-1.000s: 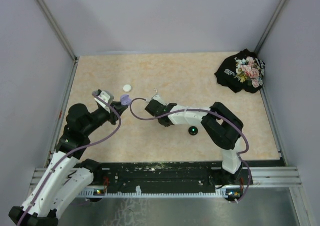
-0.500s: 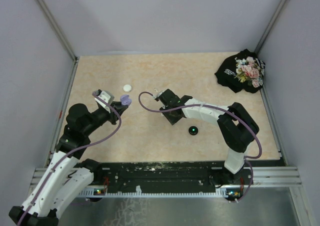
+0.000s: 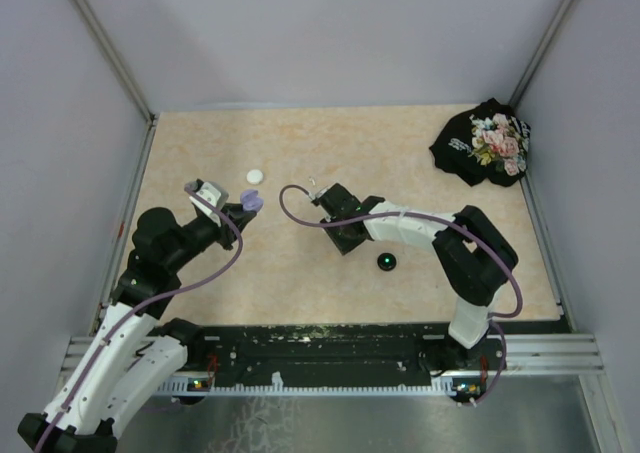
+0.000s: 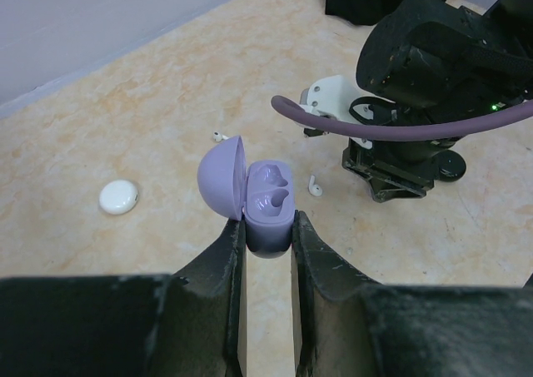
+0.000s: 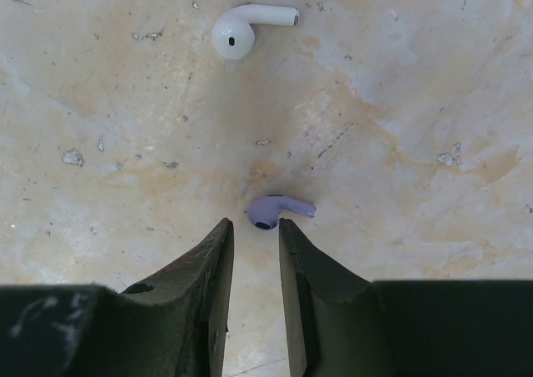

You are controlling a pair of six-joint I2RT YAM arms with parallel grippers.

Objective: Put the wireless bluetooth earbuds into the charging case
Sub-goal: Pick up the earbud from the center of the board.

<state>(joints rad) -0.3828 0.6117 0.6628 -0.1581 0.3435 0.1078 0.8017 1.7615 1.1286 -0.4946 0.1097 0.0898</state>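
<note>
Left gripper (image 4: 268, 227): we see its jaws set narrow and clamped on the lower half of the lavender charging case, which it holds up off the table (image 3: 300, 283).
Lavender charging case (image 4: 266, 206): its lid is swung open to the left, and we see two empty hollows in the base.
White round case (image 3: 255, 176): it lies closed on the table, just beyond the left gripper in the top view.
White earbud (image 5: 246, 27): it lies loose on the table, well ahead of the right fingertips, its stem pointing right.
Purple earbud (image 5: 279, 210): it lies on the table right at the tips of the right gripper, its head between the two fingertips and its stem just ahead of the right-hand finger. We cannot tell whether it touches that finger.
Right gripper (image 5: 255, 225): it is low over the table near the middle, its jaws a narrow slit apart, and we see the purple earbud's head in the gap at the fingertips.
Black round case (image 3: 386, 262): it sits on the table beside the right forearm, showing a green dot.
Flowered black cloth (image 3: 485, 143): it is bunched in the far right corner.
</note>
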